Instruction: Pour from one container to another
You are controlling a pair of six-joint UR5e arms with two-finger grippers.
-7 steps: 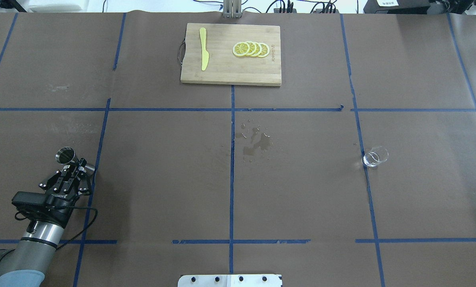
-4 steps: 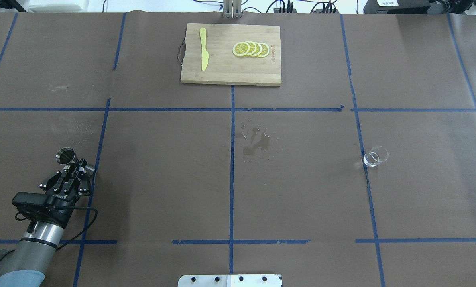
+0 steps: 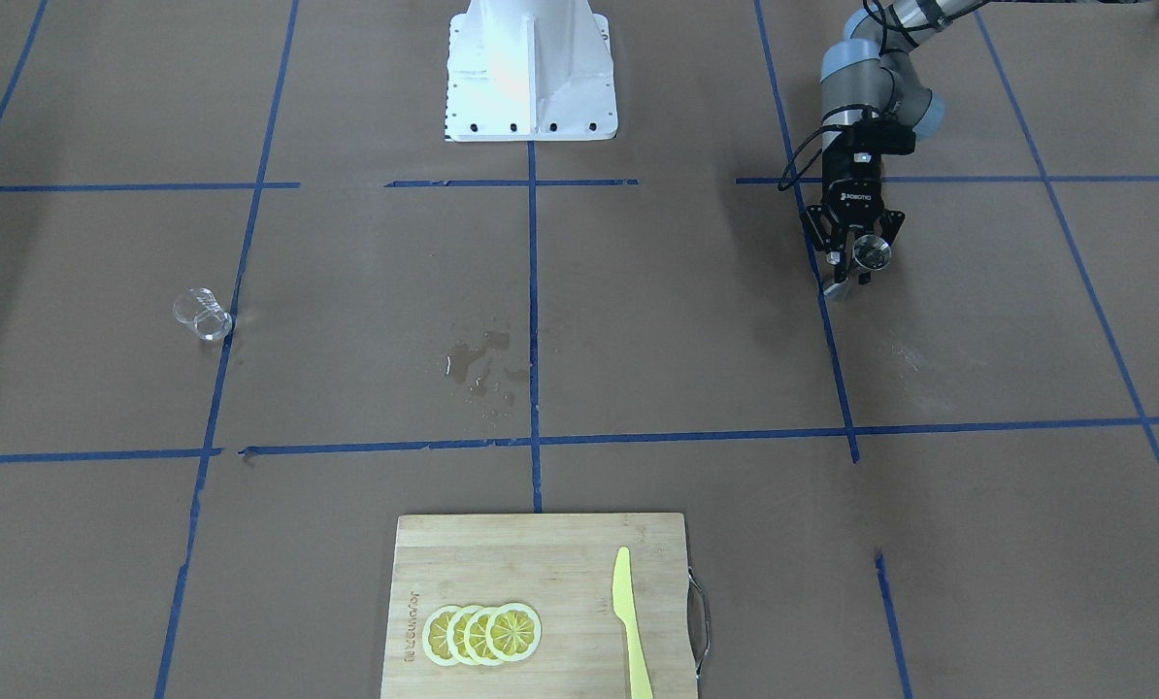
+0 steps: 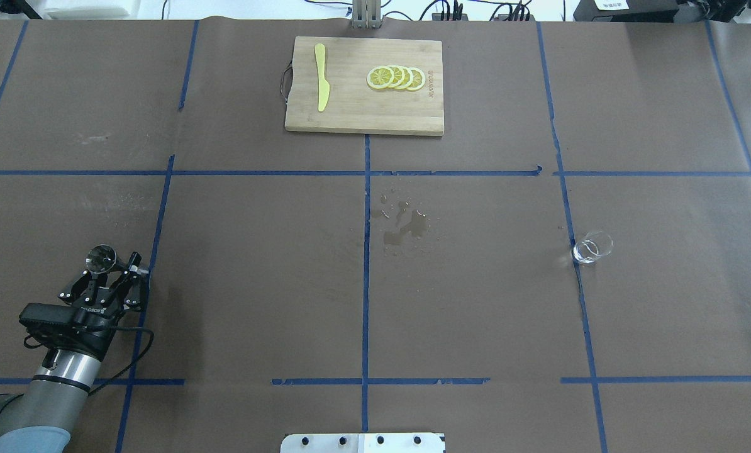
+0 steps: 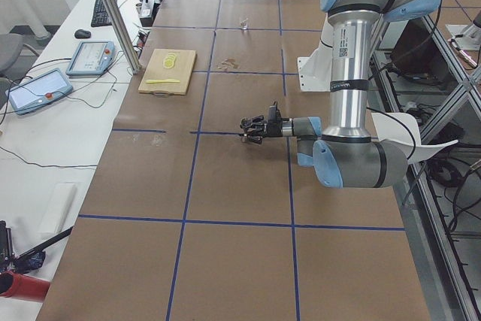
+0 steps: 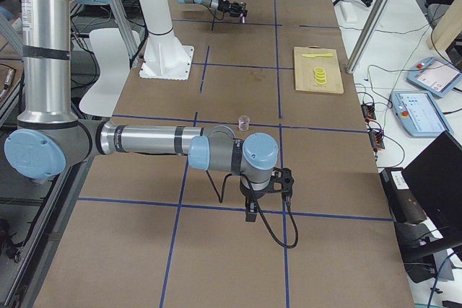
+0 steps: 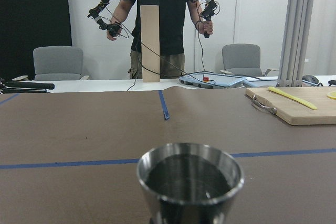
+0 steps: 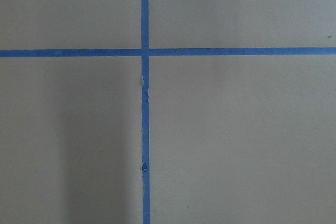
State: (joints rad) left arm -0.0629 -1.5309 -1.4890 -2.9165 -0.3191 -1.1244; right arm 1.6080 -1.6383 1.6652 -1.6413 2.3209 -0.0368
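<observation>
The shiny steel jigger (image 4: 100, 258) stands upright on the table at the near left, its rim filling the bottom of the left wrist view (image 7: 190, 181). My left gripper (image 4: 108, 270) is open, its fingers spread on either side of the jigger (image 3: 871, 253). The small clear glass (image 4: 592, 246) stands alone at the right on a blue tape line, far from both arms, also visible as glass (image 3: 201, 314). My right gripper (image 6: 266, 191) shows only in the exterior right view, pointing down above bare table; whether it is open or shut I cannot tell.
A wooden cutting board (image 4: 350, 116) lies at the far middle with a yellow knife (image 4: 321, 85) and lemon slices (image 4: 395, 77). A wet spill (image 4: 404, 226) marks the table centre. A person (image 7: 157, 19) stands beyond the far edge.
The left gripper's fingers have spread apart and let go of the jigger. The jigger, tilted in the grip before, now stands upright.
</observation>
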